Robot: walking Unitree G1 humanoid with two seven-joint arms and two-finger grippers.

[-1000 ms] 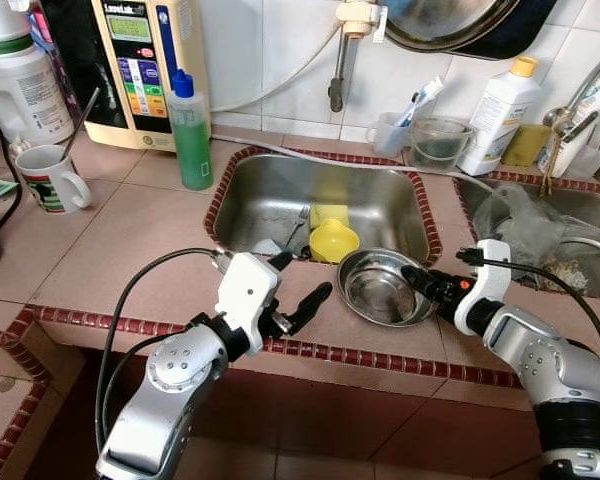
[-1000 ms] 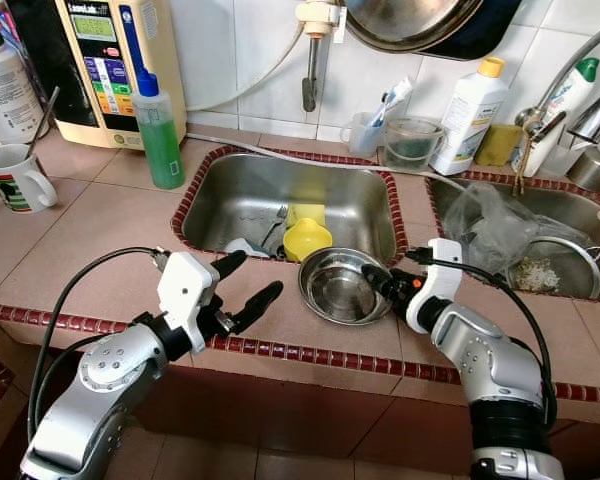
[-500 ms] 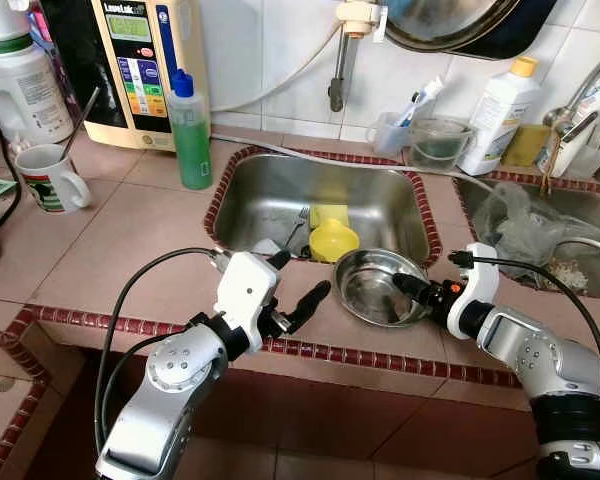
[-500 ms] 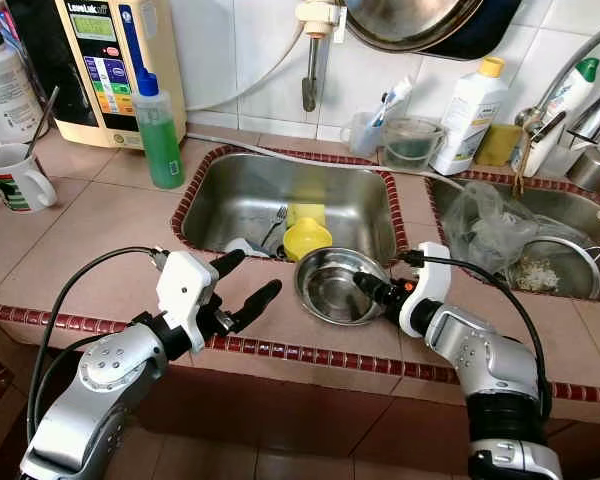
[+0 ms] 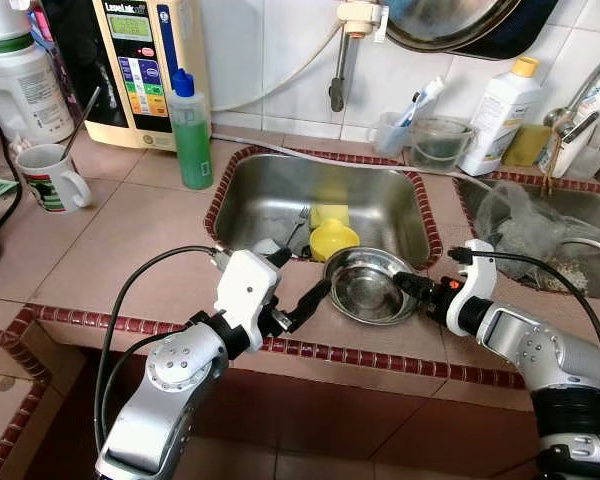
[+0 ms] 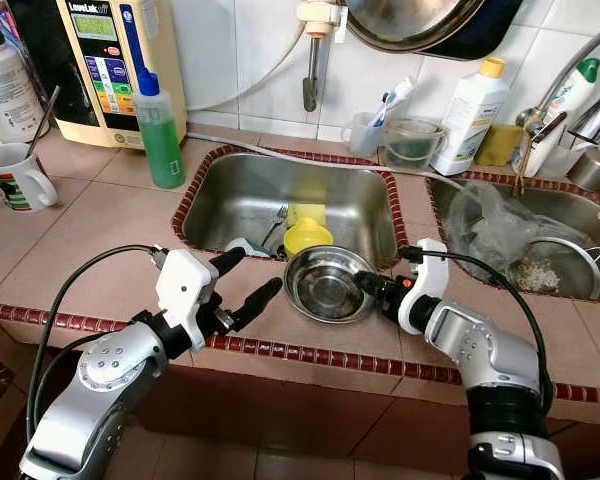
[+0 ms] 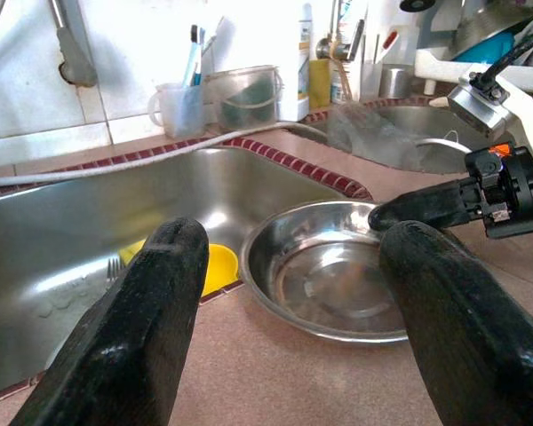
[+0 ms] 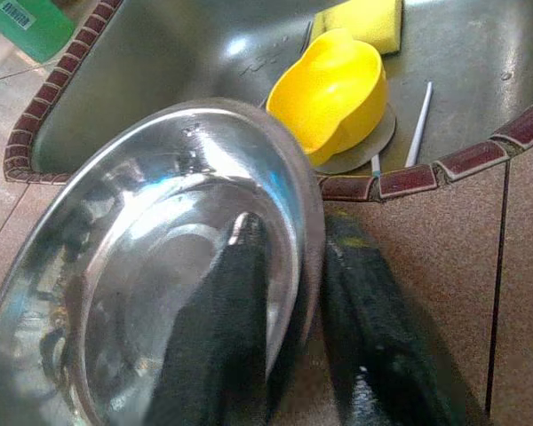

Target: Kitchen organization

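Now my right gripper (image 5: 412,287) pinches the bowl (image 5: 368,286) rim on the worktop (image 5: 130,240) at the sink (image 5: 280,190) edge; my left gripper (image 5: 298,283) gapes wide beside it. Dispenser lettering is unreadable.

The right arm reaches forward and inward from the right, its silver forearm low and its white wrist leading, and the right gripper (image 5: 412,287) has its two black fingers (image 8: 222,319) closed on a thin metal rim, one inside and one outside. The left arm angles up from the lower left with its elbow bent, and the left gripper (image 5: 298,288) hangs with its fingers (image 7: 142,328) spread wide, holding nothing.
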